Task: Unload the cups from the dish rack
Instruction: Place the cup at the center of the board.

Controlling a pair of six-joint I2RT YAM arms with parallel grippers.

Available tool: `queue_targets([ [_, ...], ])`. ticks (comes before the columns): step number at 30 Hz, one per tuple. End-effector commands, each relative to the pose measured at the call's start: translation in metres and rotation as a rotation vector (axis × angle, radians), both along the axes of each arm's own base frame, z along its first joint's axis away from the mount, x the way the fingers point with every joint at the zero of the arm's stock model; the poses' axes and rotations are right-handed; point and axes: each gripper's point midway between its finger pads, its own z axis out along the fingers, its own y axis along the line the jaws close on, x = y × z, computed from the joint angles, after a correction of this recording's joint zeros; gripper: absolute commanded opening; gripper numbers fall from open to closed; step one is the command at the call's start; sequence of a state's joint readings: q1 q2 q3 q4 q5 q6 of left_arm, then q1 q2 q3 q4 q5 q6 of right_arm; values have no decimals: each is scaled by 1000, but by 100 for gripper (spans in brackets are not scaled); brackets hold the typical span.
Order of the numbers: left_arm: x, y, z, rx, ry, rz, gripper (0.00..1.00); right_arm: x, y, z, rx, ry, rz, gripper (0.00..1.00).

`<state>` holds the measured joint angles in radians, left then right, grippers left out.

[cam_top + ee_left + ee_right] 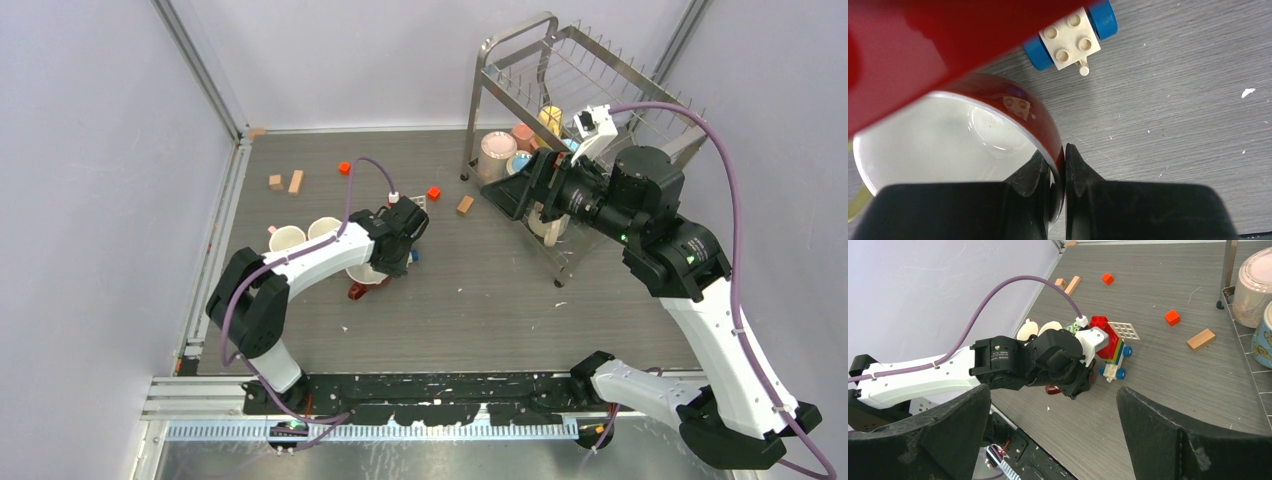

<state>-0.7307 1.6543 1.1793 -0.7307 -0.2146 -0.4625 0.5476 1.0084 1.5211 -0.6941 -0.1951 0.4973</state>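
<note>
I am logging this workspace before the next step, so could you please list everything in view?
table: one, grey wood grain.
dish rack: one, silver wire, far right.
cups in the rack: at least five showing, pink, mustard, light blue, beige; more may be hidden.
cream cups: two, on the left.
dark red mug: one, white inside, in left gripper.
wooden blocks: four, tan, scattered far side.
red blocks: two, mid-table.
brick toy car: one, multicoloured, blue wheels, by left gripper.
left gripper: shut on mug rim.
right gripper: open, empty, by rack.
</note>
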Motion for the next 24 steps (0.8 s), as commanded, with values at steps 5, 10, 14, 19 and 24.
queue_targets([
  [5,20,2,16,20,-81,18,13,-2,-3,13,-1,-44,-3,100],
  [10,18,5,19,21,-87,13,24,0,-2,12,-4,-40,-4,100],
  [14,17,6,21,21,-90,8,29,1,-2,10,-5,-38,-4,100],
  [19,16,4,30,-4,-102,-5,33,2,-2,10,-5,-37,-4,100],
  [24,13,-2,44,-46,-112,-34,37,3,-1,9,-6,-33,-4,100],
])
